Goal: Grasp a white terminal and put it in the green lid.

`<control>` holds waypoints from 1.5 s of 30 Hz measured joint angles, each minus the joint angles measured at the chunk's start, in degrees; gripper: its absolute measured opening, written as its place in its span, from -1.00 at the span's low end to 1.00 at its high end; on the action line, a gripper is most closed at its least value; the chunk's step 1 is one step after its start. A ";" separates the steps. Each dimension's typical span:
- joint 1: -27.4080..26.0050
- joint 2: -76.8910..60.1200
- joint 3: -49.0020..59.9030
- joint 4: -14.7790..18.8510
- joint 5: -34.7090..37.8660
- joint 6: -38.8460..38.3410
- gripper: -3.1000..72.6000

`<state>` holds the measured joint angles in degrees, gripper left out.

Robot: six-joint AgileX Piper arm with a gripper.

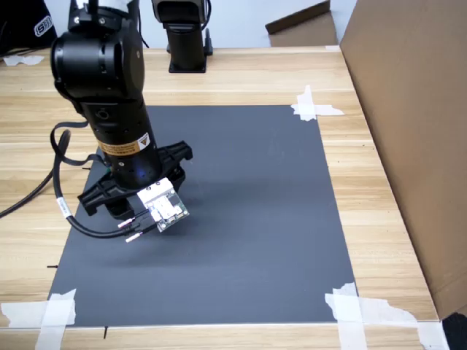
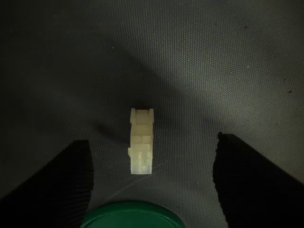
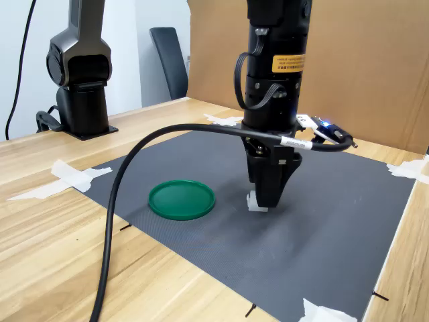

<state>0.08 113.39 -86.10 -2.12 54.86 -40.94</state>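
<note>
**White plastic block sits between our spread jaws**

White terminal point(image 2: 142, 141) lies on the dark mat point(image 2: 199, 57), just beside the green lid point(image 3: 181, 199). Our pincer point(image 2: 152, 166) is spread wide around it, touching nothing. We judge it light, rigid and easily flicked aside; we should pinch its long flat sides, centred.

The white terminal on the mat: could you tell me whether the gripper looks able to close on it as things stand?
Probably yes. In the wrist view the white terminal lies on the dark mat between the open fingers of the gripper, nothing in between. The green lid sits apart, to the side.
</note>
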 joint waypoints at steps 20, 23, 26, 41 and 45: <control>0.00 2.82 0.00 0.00 -0.03 -0.02 0.51; 0.00 3.40 0.00 0.00 -0.03 -0.07 0.47; 0.00 3.46 0.00 0.00 -0.03 -0.14 0.40; 0.00 3.46 0.00 1.22 0.19 -0.18 -0.69; 0.00 2.17 0.14 1.58 2.10 -0.58 -0.69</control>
<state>0.08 115.57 -85.96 -0.54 56.96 -41.52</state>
